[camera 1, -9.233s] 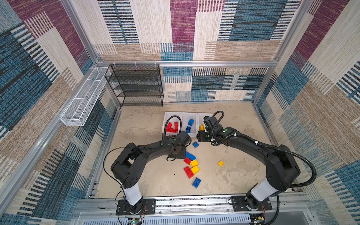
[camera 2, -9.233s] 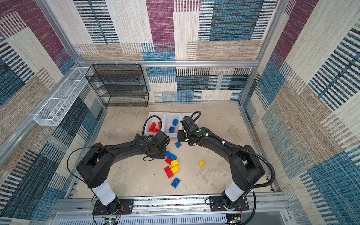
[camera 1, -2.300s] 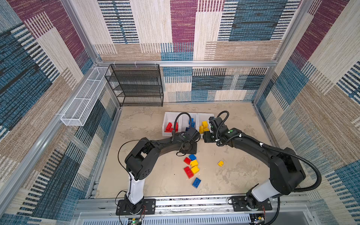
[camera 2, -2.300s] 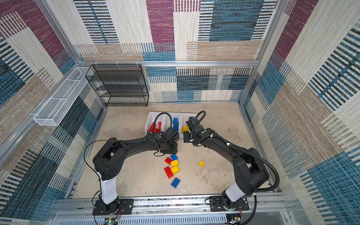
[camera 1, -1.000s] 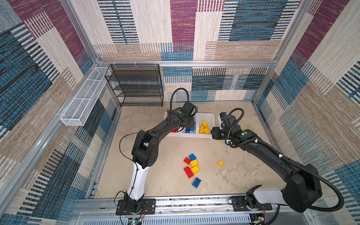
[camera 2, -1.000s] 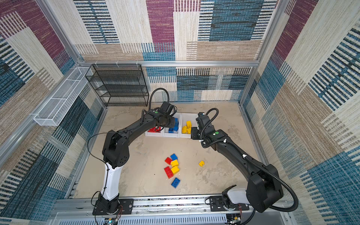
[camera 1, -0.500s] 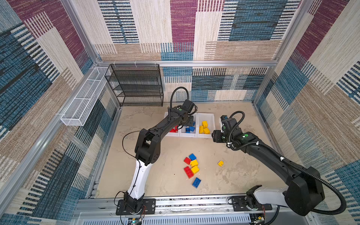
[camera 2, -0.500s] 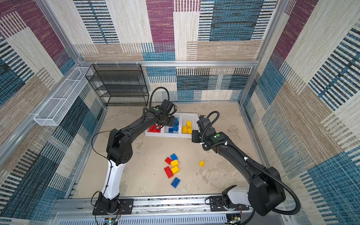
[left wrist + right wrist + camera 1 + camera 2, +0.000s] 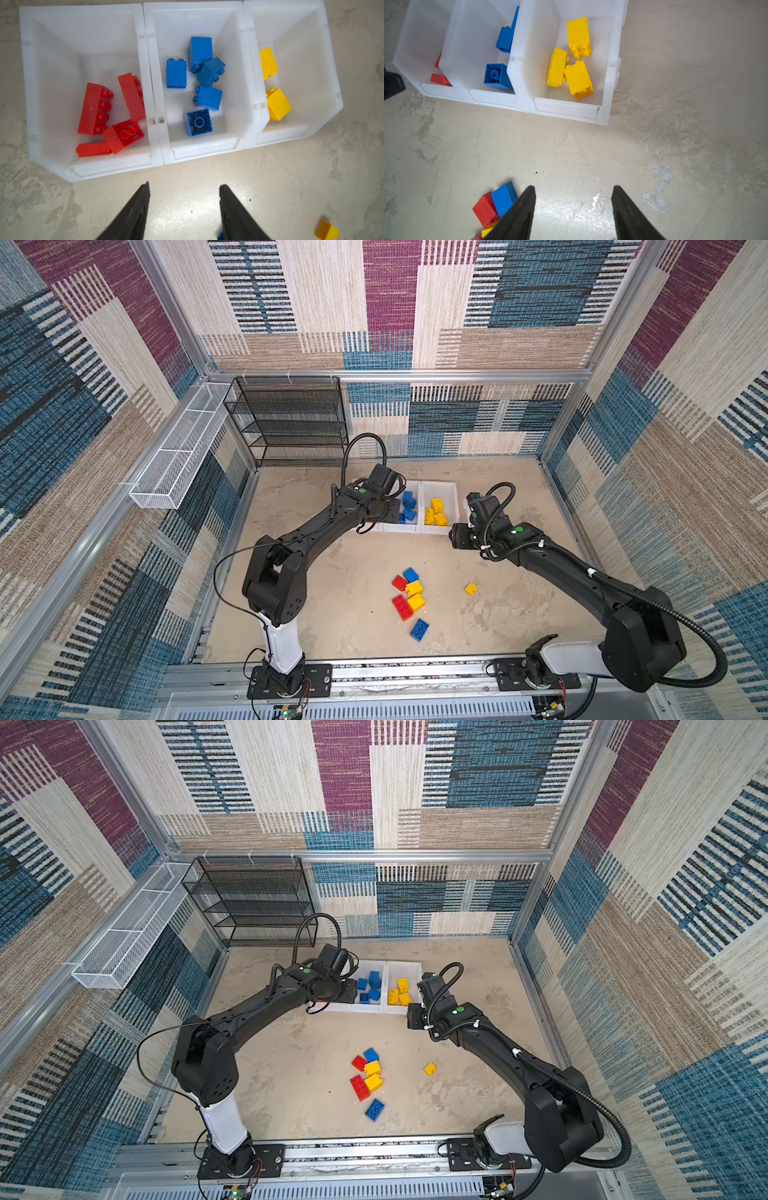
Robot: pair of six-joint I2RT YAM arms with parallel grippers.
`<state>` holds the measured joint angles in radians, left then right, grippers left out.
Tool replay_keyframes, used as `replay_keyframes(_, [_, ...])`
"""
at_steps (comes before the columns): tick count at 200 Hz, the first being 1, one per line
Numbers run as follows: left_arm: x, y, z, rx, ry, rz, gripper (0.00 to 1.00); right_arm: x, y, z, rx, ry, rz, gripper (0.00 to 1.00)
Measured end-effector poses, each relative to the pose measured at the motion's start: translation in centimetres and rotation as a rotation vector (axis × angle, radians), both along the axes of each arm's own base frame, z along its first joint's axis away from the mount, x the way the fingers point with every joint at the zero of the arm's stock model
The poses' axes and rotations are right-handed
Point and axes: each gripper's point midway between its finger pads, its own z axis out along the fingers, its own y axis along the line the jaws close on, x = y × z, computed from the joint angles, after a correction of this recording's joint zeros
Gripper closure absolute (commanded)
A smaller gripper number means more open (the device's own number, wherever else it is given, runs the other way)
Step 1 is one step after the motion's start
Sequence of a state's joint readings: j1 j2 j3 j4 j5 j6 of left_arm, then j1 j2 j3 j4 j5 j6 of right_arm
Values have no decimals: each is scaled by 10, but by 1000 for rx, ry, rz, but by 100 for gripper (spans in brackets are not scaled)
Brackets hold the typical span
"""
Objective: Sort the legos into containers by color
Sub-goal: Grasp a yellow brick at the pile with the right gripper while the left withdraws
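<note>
Left wrist view: left jaws parted, empty, above bench [image 9: 291,187] before the containers [image 9: 199,151] (blue speck [image 9: 220,236] beside, perhaps a lego); right jaws likewise.

White bins [image 9: 148,72] hold red bricks [image 9: 94,108], blue bricks [image 9: 208,98] and yellow bricks [image 9: 578,78]. Loose bricks [image 9: 416,601] show the same three colours on a mottled beige floor [image 9: 332,593]. Walls [image 9: 390,294]: striped patches of blue, maroon, tan, cream. Black mesh shelf [image 9: 291,418], white wire basket [image 9: 178,456]. Black arms [image 9: 316,531], each apparently green-dotted.
</note>
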<state>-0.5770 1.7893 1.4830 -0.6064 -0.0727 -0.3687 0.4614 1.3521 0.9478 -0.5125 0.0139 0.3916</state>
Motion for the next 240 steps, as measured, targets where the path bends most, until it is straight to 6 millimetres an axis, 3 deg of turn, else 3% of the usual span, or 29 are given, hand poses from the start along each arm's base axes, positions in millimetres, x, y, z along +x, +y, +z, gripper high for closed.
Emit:
replay_keyframes(26, [-28,24,-9,-1,14,39,42,-10,14,-10,1,33,47,40])
replay_keyframes(95, [-95,84,-39,-59,13,254,41,-66,96,-44,-27,144,259,40])
replay_keyframes(161, [-115,102,-50,-81,21,334,41,-92,132,-60,-53,192,345,40])
replay_keyframes(240, [-115,101,-51,-104,19,351,41,-112,130,-92,-149,285,379,45])
